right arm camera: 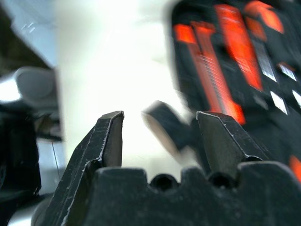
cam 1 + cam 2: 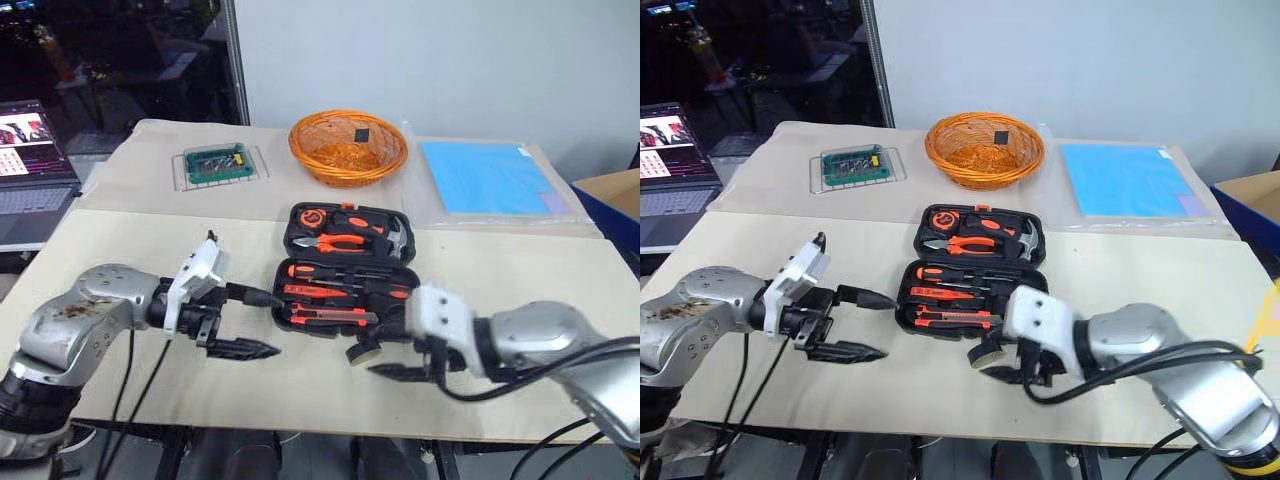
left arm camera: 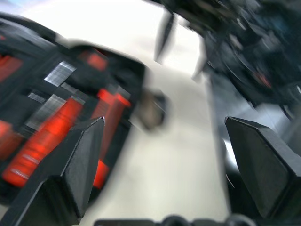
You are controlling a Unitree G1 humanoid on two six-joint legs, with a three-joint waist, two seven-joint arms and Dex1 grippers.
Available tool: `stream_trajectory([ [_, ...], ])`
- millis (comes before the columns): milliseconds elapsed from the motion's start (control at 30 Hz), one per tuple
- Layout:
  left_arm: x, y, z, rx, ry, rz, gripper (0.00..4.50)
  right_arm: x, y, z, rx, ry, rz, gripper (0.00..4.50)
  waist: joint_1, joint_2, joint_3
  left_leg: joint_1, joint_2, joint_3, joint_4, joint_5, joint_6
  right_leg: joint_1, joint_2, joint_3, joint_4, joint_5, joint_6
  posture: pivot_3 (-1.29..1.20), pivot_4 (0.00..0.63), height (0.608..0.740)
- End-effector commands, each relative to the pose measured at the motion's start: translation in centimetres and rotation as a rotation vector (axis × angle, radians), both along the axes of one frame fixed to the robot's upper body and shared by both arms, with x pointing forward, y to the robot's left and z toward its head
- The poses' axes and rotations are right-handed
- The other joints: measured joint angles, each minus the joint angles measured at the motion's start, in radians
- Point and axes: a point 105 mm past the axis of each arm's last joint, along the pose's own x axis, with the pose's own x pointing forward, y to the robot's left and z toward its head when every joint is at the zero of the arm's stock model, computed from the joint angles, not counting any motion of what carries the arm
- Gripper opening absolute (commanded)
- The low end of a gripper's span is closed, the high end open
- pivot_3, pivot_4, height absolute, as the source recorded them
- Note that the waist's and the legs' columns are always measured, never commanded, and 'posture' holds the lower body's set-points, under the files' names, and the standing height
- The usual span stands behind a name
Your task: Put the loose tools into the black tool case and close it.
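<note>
1. A beige table (image 2: 150,250) spans the frame; a laptop (image 2: 30,160) sits at the left edge and a blue sheet (image 2: 490,178) at upper right.
2. The black tool case (image 2: 345,268) lies open at centre, holding orange-handled screwdrivers (image 2: 340,292), a utility knife (image 2: 330,316) and pliers (image 2: 340,242).
3. An orange wicker basket (image 2: 348,148) stands behind the case.
4. A clear tray (image 2: 220,165) sits at upper left.
5. The small tape roll (image 2: 364,351) lies on the table at the case's front edge.
6. Left gripper (image 2: 255,322): fingers spread, empty.
7. Right gripper (image 1: 160,136): fingers apart, empty, beside the roll.
</note>
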Motion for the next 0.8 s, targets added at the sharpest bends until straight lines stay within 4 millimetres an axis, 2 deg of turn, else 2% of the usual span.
stream_trajectory([
  [33, -1.0, -0.3, 0.3, 0.020, -0.037, -0.082, 4.30, 0.8, 0.5, 0.0, -0.043, -0.125, 0.041, 2.93, 0.004, 0.000, 0.000, 0.000, 0.000, 0.000, 0.000, -0.004, -0.007, 0.001, -0.001, 0.000, 0.000, 0.000, 0.000, 0.00, 0.150, 0.740],
  [133, -0.9, -0.5, 0.2, 0.015, -0.047, -0.073, 4.30, 1.5, 0.4, -0.8, -0.075, -0.156, 0.043, 2.93, 0.003, 0.000, 0.000, 0.000, 0.000, 0.002, 0.002, -0.004, -0.007, 0.001, -0.002, 0.000, -0.001, 0.000, 0.000, 0.00, 0.150, 0.740],
  [200, -1.0, -0.6, 0.1, 0.013, -0.053, -0.071, 4.30, 2.0, 0.2, -1.4, -0.105, -0.175, 0.035, 2.93, 0.003, 0.000, 0.000, -0.001, 0.000, 0.003, 0.003, 0.001, 0.001, 0.001, -0.002, 0.000, 0.000, 0.001, 0.000, 0.00, 0.150, 0.740],
  [267, -1.1, -0.7, 0.1, 0.012, -0.060, -0.067, 4.30, 2.2, -0.1, -1.9, -0.132, -0.190, 0.038, 2.93, 0.003, 0.000, 0.000, -0.004, 0.000, 0.003, 0.002, 0.001, 0.001, 0.001, -0.001, 0.001, 0.002, 0.002, -0.003, 0.00, 0.150, 0.740],
  [400, -1.2, -0.7, 0.3, 0.010, -0.064, -0.049, 4.30, 2.4, -0.3, -2.3, -0.157, -0.207, 0.048, 2.93, 0.003, 0.000, 0.000, -0.008, 0.001, 0.000, 0.002, 0.001, 0.001, -0.002, 0.002, 0.001, 0.003, 0.005, 0.001, 0.00, 0.150, 0.740],
  [467, -1.2, -0.6, 0.3, 0.011, -0.067, -0.044, 4.50, 2.4, -0.4, -2.5, -0.167, -0.211, 0.053, 2.41, 0.003, 0.000, 0.000, -0.008, 0.001, 0.000, 0.001, 0.001, 0.001, -0.002, 0.003, 0.001, 0.003, 0.005, 0.001, 0.00, 0.150, 0.740],
  [533, -1.1, -0.6, 0.2, 0.011, -0.070, -0.038, 4.50, 2.5, -0.2, -2.3, -0.150, -0.207, 0.049, 1.95, 0.002, 0.000, 0.000, -0.008, 0.001, 0.000, 0.002, 0.001, 0.001, -0.002, 0.002, 0.001, 0.003, 0.004, 0.003, 0.00, 0.150, 0.740],
  [667, -1.1, -0.6, 0.2, 0.007, -0.070, -0.028, 4.50, 2.5, -0.2, -1.6, -0.126, -0.202, 0.048, 0.50, 0.002, 0.000, 0.000, -0.007, 0.001, 0.000, 0.003, 0.001, 0.001, -0.001, 0.002, 0.001, 0.004, 0.003, 0.005, 0.00, 0.150, 0.740],
  [767, -1.0, -0.6, 0.0, 0.005, -0.070, -0.021, 4.50, 2.6, -0.7, -0.9, -0.096, -0.171, 0.010, 0.04, 0.002, 0.000, 0.000, -0.007, 0.001, 0.000, 0.003, 0.001, 0.001, -0.001, 0.002, 0.001, 0.004, 0.003, 0.005, 0.00, 0.150, 0.740],
  [800, -1.0, -0.6, 0.0, 0.004, -0.071, -0.019, 4.50, 2.6, -0.9, -0.7, -0.086, -0.160, 0.000, 0.04, 0.002, 0.000, 0.000, -0.007, 0.001, 0.000, 0.003, 0.001, 0.001, -0.001, 0.002, 0.001, 0.004, 0.003, 0.004, 0.00, 0.150, 0.740],
])
